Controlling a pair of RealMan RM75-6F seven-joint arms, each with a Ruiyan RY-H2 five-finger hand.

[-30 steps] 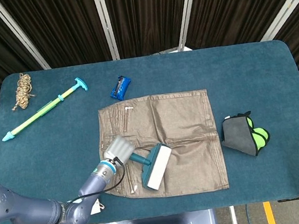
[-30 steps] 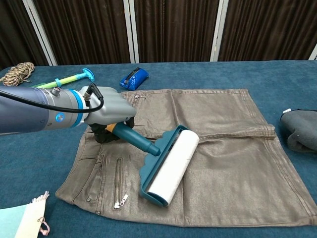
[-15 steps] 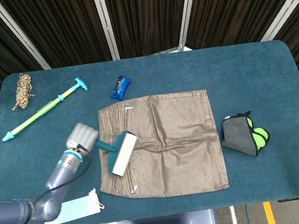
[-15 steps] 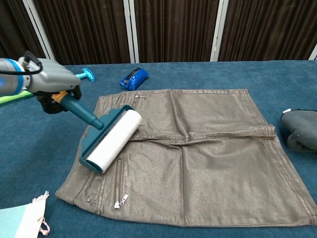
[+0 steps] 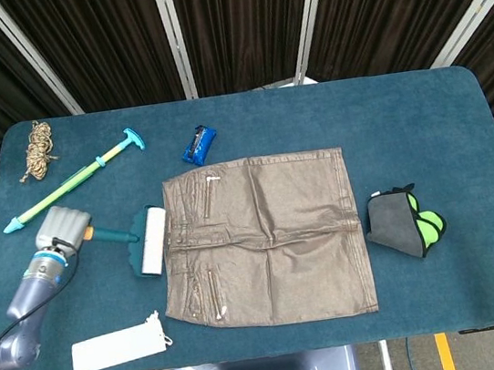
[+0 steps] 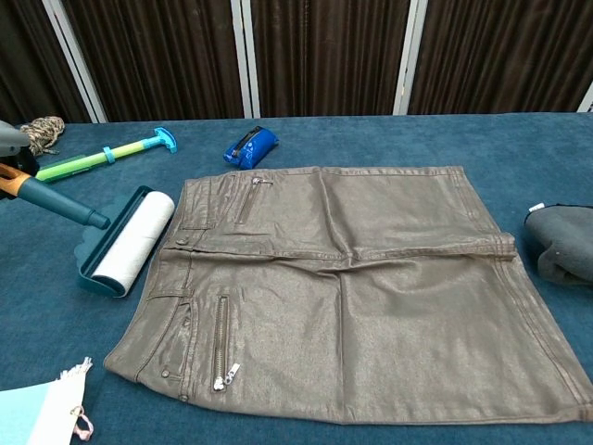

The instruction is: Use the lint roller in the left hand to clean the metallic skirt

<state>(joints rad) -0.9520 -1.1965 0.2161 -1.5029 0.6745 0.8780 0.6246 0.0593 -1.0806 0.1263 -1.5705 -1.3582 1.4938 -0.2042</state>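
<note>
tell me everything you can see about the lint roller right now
The lint roller has a teal frame and handle with an orange end, and a white cylindrical roll, plastic by the look. It lies off the left edge of the metallic skirt, on the blue table cover, roll roughly parallel to the skirt's waistband. Whether it touches the skirt cannot be told. The left hand grips the handle's end, with the handle angled toward the roll.

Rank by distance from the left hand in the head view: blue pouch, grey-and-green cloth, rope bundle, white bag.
From the left hand, nearest first:
1. rope bundle, behind it at the table's far-left corner
2. white bag, at the near edge
3. blue pouch, above the metallic skirt
4. grey-and-green cloth, far right
</note>
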